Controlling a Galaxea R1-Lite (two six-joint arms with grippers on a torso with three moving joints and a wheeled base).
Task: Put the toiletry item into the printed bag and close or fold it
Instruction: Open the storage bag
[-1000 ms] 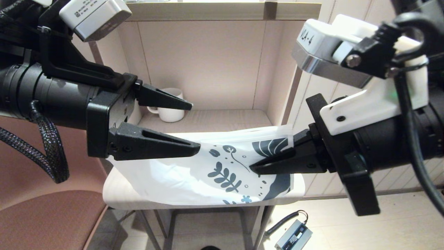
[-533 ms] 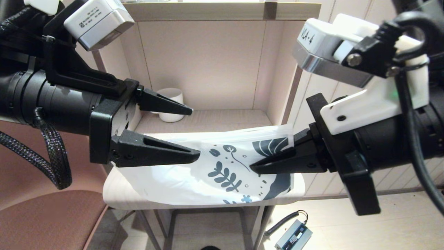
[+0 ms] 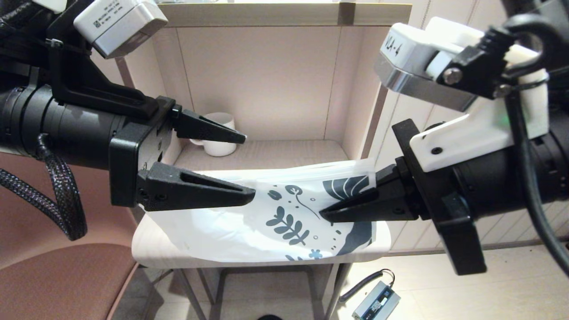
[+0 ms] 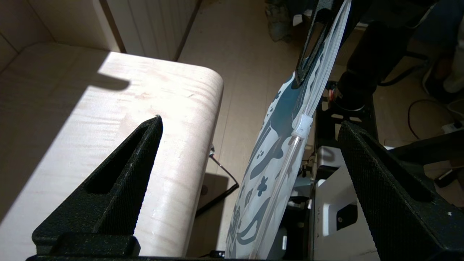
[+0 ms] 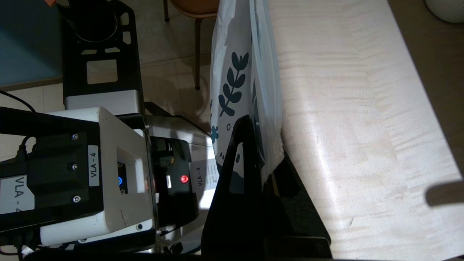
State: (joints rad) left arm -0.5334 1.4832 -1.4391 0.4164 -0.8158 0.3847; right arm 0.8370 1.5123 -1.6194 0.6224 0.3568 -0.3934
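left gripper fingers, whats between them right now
In the left wrist view, the printed bag hangs edge-on between the open left gripper fingers, its zip slider visible, touching neither.

A pale maple-grained wooden bench [image 3: 151,249] with rounded corners stands on thin metal legs [image 3: 195,289] before an open beige shelf alcove [image 3: 266,80]. A white ribbed ceramic mug [image 3: 220,144] sits inside the alcove. A brown upholstered chair seat [image 3: 62,284] lies beside the bench. A small grey box with a black cable [image 3: 375,302] lies on the light floor [image 3: 489,284].
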